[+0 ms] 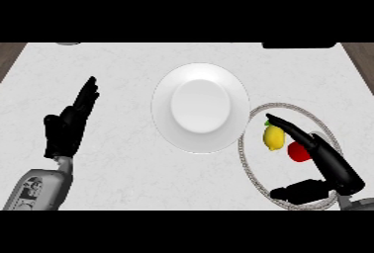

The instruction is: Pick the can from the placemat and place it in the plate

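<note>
In the head view a white round plate (199, 107) lies in the middle of the counter with nothing on it. To its right is a round placemat (245, 153) with a woven rim. On the mat stand a small red object (297, 152), apparently the can, and a yellow lemon (273, 137) beside it. My right hand (332, 165) hovers over the mat, open, fingers stretched toward the lemon and passing just right of the red object, thumb spread toward the mat's near rim. It partly hides the red object. My left hand (67, 127) rests open at the left, fingers up.
The counter top is pale marble. A dark object (300, 45) sits at the far right edge and a small grey one (68, 43) at the far left edge. Brown floor shows past both far corners.
</note>
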Available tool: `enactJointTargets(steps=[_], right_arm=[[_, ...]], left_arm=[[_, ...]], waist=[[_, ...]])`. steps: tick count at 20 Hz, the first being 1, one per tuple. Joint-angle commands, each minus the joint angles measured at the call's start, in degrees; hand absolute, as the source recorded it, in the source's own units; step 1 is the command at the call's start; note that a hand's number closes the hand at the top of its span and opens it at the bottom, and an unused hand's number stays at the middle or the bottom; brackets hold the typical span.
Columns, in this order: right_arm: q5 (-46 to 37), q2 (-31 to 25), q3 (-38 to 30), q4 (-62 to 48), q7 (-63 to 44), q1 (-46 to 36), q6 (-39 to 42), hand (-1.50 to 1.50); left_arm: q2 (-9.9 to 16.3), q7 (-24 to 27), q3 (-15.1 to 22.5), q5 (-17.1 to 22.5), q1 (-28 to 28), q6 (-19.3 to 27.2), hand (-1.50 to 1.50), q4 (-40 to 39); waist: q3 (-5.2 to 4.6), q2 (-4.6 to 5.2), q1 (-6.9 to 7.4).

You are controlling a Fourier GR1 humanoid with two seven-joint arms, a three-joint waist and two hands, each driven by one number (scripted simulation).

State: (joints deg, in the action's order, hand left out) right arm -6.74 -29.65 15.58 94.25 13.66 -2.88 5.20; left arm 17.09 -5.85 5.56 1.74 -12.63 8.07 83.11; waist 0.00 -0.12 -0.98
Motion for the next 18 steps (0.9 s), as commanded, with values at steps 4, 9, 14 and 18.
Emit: enactJointTargets(steps=[4,9,14,18], right_arm=[[0.78,-6.14,-10.22,10.51,-1.08,2.08,0.58,-1.50],[-0.64,-19.16,-13.76,14.08,-11.91,0.90,9.87,-1.50],[2.76,-24.40,-14.25,15.70,-24.19,-2.30,19.48,-1.50],[2.34,-25.85,-14.05,16.21,-26.68,-2.49,24.86,-1.50]], left_arm=[[-0.83,-0.41,-0.98,-0.79,-1.59,-0.74,0.00,-1.01],[-1.70,-0.46,-0.09,-2.28,-2.12,0.50,0.00,-1.32],[-1.60,0.23,-0.50,-2.05,-1.14,-0.49,0.00,-0.78],[-2.80,-1.22,0.03,-2.80,0.23,0.05,0.00,1.65]], waist=[[-0.03,0.01,0.31],[-0.12,0.00,0.21],[-0.11,0.10,0.82],[-0.04,0.06,0.91]])
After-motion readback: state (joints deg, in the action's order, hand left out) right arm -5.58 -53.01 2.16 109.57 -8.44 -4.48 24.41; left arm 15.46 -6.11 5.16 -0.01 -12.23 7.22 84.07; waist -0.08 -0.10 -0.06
